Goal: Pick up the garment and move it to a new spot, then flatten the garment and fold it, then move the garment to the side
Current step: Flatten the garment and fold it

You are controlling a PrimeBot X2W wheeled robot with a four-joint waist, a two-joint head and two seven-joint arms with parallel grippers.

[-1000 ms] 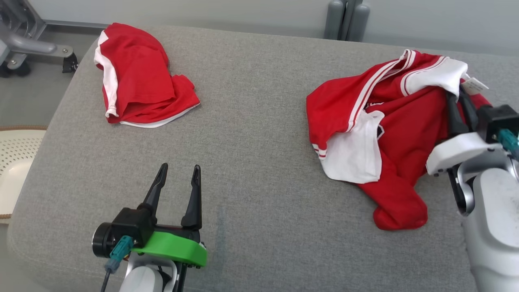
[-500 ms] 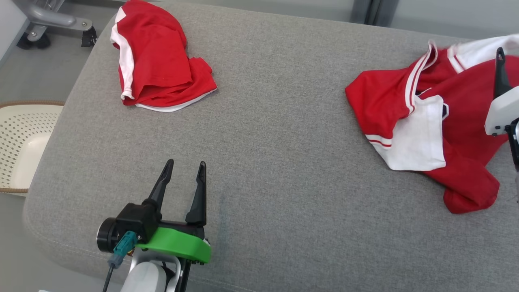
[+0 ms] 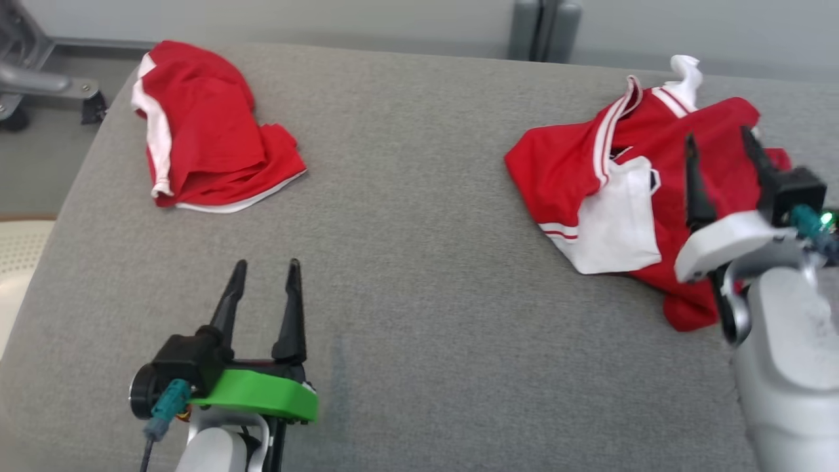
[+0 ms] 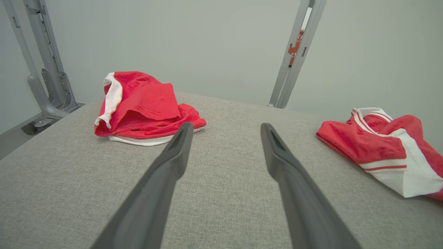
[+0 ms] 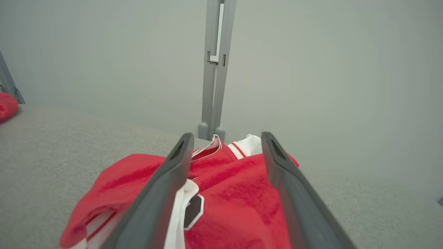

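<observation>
A crumpled red and white garment [image 3: 609,177] lies at the right of the grey cushion [image 3: 419,229]; the left wrist view has it [image 4: 380,148] at the right, the right wrist view [image 5: 221,193] just below the fingers. My right gripper [image 3: 718,141] hovers over its right part, open, with no cloth between the fingers. My left gripper [image 3: 265,265] stands open above bare cushion at the lower left, far from both garments. A second red and white garment [image 3: 203,137] lies bunched at the far left; in the left wrist view it [image 4: 142,107] sits ahead to the left.
A grey metal post [image 3: 541,29] stands behind the cushion's far edge. A metal frame leg [image 3: 39,78] shows at the upper left. A pale perforated basket [image 3: 16,262] sits on the floor left of the cushion. Bare cushion spreads between the two garments.
My right gripper has let go of the garment and opened, and now sits above it. The garment has settled lower and flatter on the cushion. The head camera has shifted; the left gripper stays put.
</observation>
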